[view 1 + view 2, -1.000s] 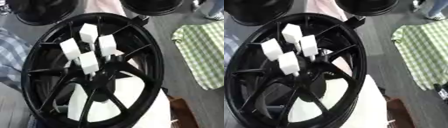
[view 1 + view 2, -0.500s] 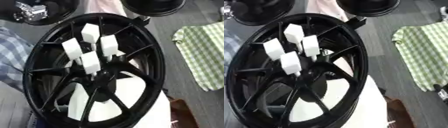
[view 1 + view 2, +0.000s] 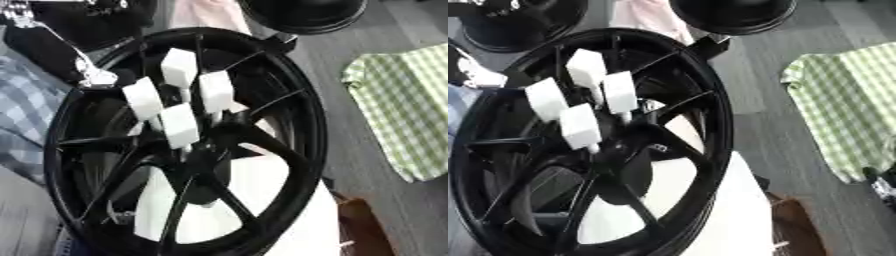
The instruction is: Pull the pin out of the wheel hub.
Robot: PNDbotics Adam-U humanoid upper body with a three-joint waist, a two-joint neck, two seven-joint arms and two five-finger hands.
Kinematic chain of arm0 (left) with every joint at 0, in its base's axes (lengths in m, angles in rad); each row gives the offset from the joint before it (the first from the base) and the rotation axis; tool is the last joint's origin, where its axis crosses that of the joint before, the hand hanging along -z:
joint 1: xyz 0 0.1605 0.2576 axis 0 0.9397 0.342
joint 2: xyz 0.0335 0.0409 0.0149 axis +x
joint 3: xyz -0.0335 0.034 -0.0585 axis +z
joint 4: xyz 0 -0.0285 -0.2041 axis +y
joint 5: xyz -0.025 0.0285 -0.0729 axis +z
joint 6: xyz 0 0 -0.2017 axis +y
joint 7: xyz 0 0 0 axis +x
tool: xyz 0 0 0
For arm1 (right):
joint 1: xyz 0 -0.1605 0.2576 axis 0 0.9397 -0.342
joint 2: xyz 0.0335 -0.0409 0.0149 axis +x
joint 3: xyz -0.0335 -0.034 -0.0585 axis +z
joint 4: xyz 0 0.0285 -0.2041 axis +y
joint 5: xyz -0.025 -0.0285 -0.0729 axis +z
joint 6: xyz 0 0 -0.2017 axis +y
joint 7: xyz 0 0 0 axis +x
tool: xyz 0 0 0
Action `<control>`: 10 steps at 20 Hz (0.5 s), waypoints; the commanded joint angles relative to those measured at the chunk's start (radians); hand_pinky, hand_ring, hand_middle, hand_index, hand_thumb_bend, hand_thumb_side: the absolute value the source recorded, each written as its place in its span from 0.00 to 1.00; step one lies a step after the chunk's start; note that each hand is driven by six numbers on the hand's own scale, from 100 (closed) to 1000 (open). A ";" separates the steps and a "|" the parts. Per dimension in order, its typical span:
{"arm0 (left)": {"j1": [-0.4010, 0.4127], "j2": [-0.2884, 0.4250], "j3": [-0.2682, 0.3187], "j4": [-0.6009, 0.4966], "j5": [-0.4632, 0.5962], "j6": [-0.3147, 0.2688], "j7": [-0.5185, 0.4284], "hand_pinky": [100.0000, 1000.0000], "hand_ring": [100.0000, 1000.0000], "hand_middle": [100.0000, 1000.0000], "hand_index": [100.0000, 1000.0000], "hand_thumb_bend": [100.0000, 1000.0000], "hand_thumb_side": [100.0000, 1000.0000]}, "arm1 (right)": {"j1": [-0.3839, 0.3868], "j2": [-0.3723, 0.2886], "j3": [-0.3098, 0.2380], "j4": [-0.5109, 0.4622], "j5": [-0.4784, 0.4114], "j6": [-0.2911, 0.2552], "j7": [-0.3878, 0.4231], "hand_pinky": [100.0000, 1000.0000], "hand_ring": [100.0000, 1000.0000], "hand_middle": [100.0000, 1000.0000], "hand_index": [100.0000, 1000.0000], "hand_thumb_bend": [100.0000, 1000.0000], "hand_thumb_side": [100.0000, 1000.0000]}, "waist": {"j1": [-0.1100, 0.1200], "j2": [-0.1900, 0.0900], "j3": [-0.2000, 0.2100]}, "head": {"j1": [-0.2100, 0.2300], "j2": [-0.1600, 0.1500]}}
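Wheel hub [image 3: 188, 150]: black spoked rim, fills centre of view, propped over a white support [image 3: 262, 200]. Four pins w/ white block heads [image 3: 179, 125] stand clustered just above hub centre, all seated. Left hand [image 3: 92, 75] at rim's upper left, silver/black; fingers' state: cannot tell. Right hand partly visible at the right edge. Judgement: pins rigid, light, heads blocky → take one head by its flat sides, pull straight along the shaft. Rim prob heavy, stays put.

White table [image 3: 297, 220], black wheel hub [image 3: 289, 145] on it
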 commanded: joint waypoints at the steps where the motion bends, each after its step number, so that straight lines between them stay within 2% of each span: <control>1: -0.025 0.011 -0.001 0.012 -0.022 -0.003 -0.008 0.92 0.82 0.72 0.90 0.37 0.12 | 0.000 -0.031 -0.002 -0.008 0.000 0.002 0.000 0.64 0.69 0.59 0.79 0.64 0.15 | -0.002 -0.028 0.001 | -0.003 0.002; 5: -0.023 0.012 -0.012 0.025 -0.036 -0.008 -0.017 0.92 0.82 0.72 0.90 0.39 0.38 | 0.000 -0.032 -0.003 -0.008 0.000 0.003 -0.002 0.64 0.69 0.59 0.79 0.64 0.15 | 0.001 -0.029 0.000 | -0.005 0.003; 10: -0.021 0.011 -0.018 0.032 -0.038 -0.012 -0.026 0.91 0.82 0.72 0.89 0.41 0.45 | 0.000 -0.030 -0.003 -0.008 0.001 0.004 -0.003 0.64 0.69 0.59 0.79 0.64 0.15 | 0.002 -0.028 -0.002 | -0.004 0.003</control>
